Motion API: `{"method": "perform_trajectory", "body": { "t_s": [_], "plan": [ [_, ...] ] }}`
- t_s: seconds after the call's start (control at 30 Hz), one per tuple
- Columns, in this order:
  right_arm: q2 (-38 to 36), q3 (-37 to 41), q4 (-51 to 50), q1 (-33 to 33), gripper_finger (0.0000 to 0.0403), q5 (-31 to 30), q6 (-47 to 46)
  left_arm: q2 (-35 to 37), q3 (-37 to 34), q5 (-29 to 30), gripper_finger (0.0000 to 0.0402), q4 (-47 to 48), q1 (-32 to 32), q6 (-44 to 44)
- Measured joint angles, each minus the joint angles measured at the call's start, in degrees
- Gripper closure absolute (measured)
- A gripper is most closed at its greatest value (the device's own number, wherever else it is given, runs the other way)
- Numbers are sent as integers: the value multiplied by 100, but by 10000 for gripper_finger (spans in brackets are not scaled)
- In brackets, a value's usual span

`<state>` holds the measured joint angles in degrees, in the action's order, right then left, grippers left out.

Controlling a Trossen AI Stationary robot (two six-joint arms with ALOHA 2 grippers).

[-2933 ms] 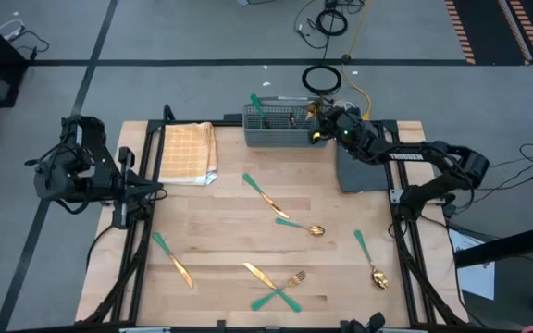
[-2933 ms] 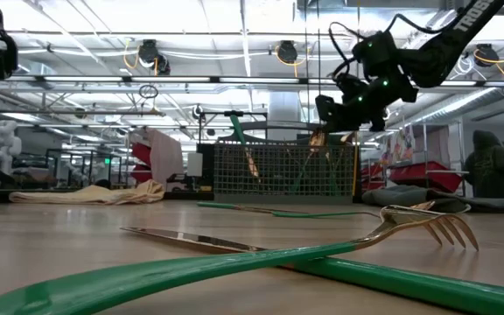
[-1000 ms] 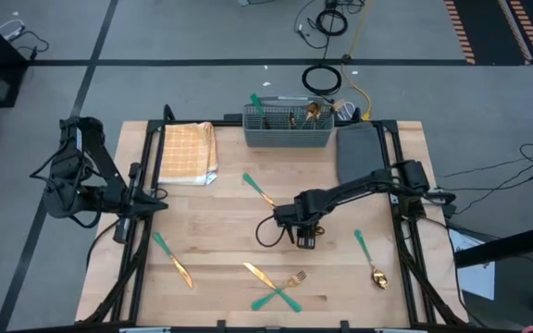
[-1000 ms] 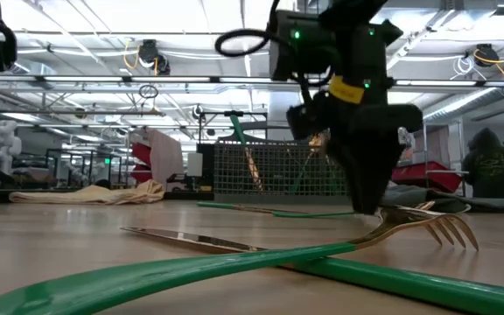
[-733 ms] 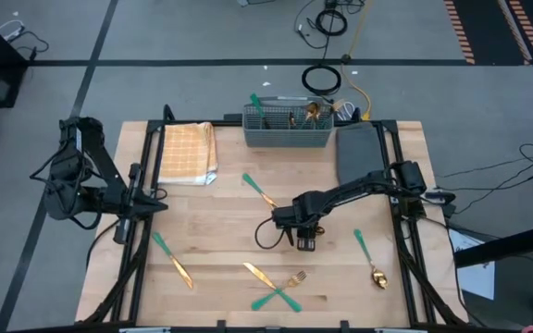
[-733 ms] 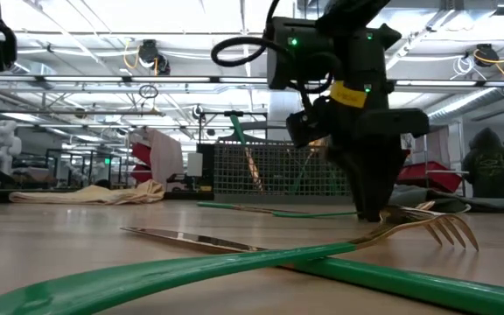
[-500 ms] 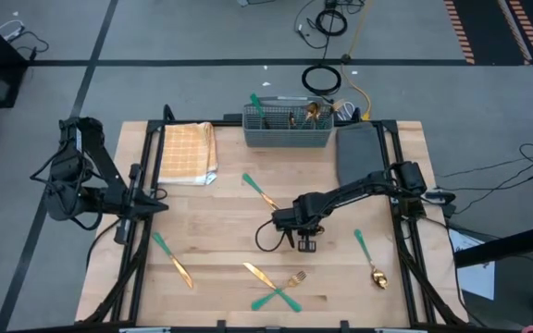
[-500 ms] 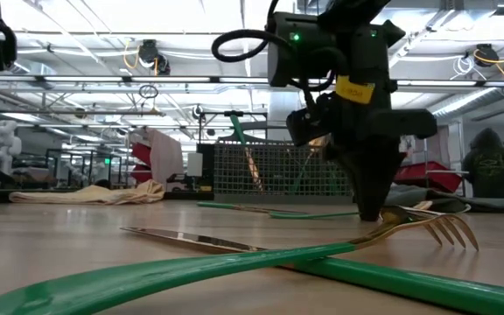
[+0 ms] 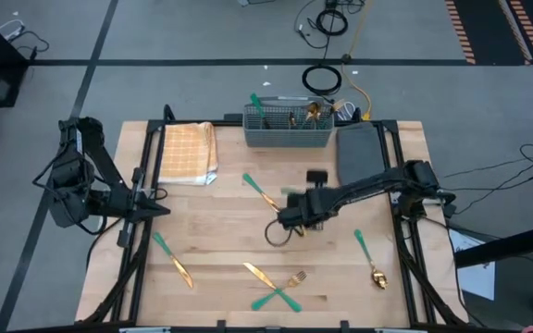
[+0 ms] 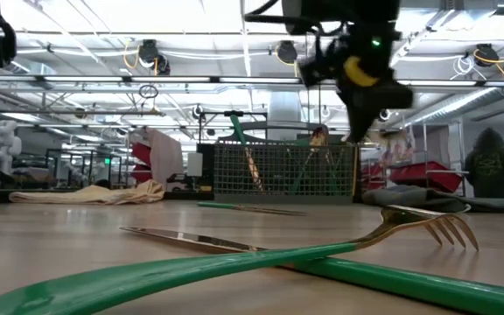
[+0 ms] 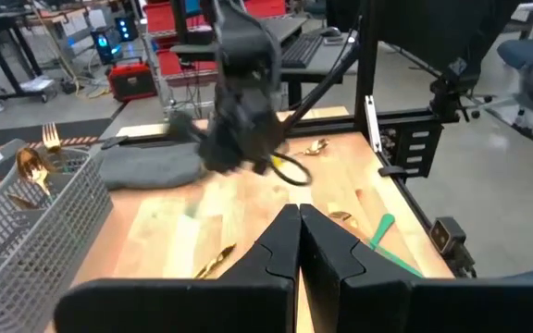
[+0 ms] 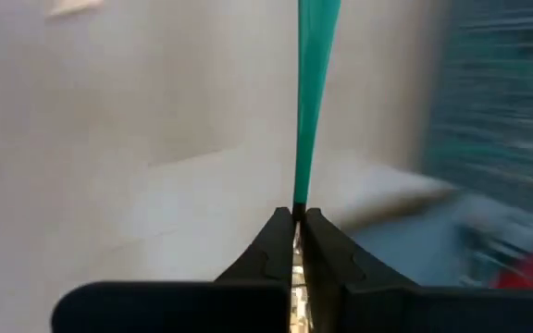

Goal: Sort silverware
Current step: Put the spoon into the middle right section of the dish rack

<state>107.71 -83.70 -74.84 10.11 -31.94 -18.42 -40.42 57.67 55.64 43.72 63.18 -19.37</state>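
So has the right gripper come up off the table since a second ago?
Yes. In the low view the right gripper now hangs above the grey basket's top edge, where earlier it reached down to the wood. It is shut on a teal-handled piece.

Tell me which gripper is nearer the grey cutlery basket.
Right. The right gripper, holding a teal-handled piece, is mid-table below the basket; the left gripper waits at the table's left edge.
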Motion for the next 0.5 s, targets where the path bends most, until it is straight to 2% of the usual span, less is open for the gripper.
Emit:
{"method": "perform_trajectory", "body": {
  "t_s": [0.1,0.23,0.5],
  "plan": [
    [-157,-313,-996,-266,402,-1102,-449,-58,0,0,391,21,2,-96],
    [-152,-740,-1493,-819,403,-1905,-707,-135,0,0,391,35,2,-136],
    [15,-1393,-1513,-2072,403,-2876,732,-289,0,2,391,33,2,-145]
  ]
}}
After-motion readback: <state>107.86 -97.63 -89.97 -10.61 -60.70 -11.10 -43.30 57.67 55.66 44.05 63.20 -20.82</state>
